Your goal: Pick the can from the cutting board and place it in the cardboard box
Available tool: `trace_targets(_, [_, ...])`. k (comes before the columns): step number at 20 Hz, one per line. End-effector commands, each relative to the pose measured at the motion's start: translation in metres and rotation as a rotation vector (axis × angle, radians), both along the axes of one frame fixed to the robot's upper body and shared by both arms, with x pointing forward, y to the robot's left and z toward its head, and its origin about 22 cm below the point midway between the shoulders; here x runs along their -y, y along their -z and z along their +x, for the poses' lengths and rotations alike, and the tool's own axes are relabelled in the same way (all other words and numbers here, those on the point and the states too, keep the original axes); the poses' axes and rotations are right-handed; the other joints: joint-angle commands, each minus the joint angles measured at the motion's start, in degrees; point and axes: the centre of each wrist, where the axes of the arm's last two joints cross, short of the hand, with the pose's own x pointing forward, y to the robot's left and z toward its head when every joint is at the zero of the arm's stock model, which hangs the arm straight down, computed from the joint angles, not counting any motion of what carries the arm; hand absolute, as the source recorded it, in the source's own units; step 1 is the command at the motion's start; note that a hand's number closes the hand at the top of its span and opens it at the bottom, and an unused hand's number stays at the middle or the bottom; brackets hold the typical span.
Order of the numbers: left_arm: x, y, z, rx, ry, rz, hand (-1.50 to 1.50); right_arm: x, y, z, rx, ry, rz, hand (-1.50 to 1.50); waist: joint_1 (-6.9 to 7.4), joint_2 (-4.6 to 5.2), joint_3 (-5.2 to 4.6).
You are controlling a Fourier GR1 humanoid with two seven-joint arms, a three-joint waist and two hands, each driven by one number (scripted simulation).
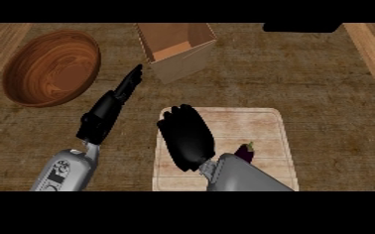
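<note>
A steep downward view showed a brown wooden counter (293, 79). On it lay a pale, rectangular wooden cutting board (264, 129), and beyond it, well apart, stood an open tan cardboard box (179, 52), tilted at an angle. A round, dark wooden bowl (51, 69) sat at the far left.

The robot's right hand (187, 136), black, hovered over the left part of the cutting board, its back facing up; whether its fingers were curled round anything could not be told. The robot's left hand (117, 96) stretched toward the box with straight fingers, holding nothing.

The can was not visible anywhere; it was possibly hidden beneath the right hand. A small dark purple eggplant (246, 152) peeked out beside the right forearm.

Judging by this, the box looked empty, so the task seemed at the grasping stage, with lifting, carrying and placing left.
</note>
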Motion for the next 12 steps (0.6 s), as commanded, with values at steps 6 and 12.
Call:
trace_targets(6, [-0.027,0.002,-0.005,-0.017,-0.027,0.009,0.00,0.009,-0.070,-0.016,0.089,-0.141,0.150,1.50,-1.44,-0.21,0.06])
trace_targets(12, [-0.007,0.005,-0.005,-0.007,-0.036,0.005,0.00,0.021,-0.132,-0.053,0.094,-0.179,0.342,1.50,-1.79,-0.31,0.05])
